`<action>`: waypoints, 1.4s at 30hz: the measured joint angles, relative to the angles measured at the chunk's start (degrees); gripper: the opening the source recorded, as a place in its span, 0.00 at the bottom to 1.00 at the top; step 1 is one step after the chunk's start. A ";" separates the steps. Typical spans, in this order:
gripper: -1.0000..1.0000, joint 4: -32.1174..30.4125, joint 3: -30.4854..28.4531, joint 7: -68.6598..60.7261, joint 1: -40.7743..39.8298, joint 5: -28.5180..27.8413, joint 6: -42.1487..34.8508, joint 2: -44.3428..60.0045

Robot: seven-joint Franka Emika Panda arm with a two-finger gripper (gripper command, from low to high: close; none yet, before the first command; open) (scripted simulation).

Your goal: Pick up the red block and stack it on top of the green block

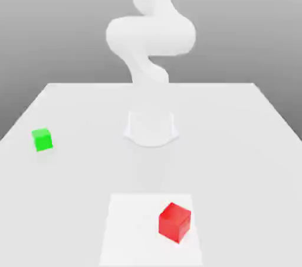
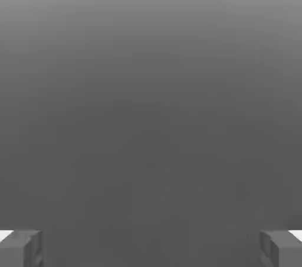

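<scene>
- The hand is spread fully wide, its grey fingertips holding nothing: the pick has not begun.
- The small bright red plain-faced cube lies on the white tabletop, away from the hand.
- The small bright green cube sits well apart from it.
- Next, judged: bring the hand over the red cube and lower it, fingertips astride.

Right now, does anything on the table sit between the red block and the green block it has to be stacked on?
Nothing visible does. The red block sits near the front, toward the exterior view's right; the green block sits farther back at the left. The table between them is bare, and the robot's base stands behind that path.
</scene>
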 joint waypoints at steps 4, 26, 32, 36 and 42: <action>0.50 -3.57 2.96 6.97 -1.91 -0.03 4.38 8.62; 0.50 -17.45 6.52 42.17 -1.68 -7.53 30.51 54.36; 0.00 -16.97 4.76 43.43 -0.27 -9.13 33.33 57.62; 0.00 -17.22 5.46 42.82 -0.76 -8.28 32.06 56.07; 0.00 -19.23 5.96 41.23 -4.06 -3.33 23.68 45.54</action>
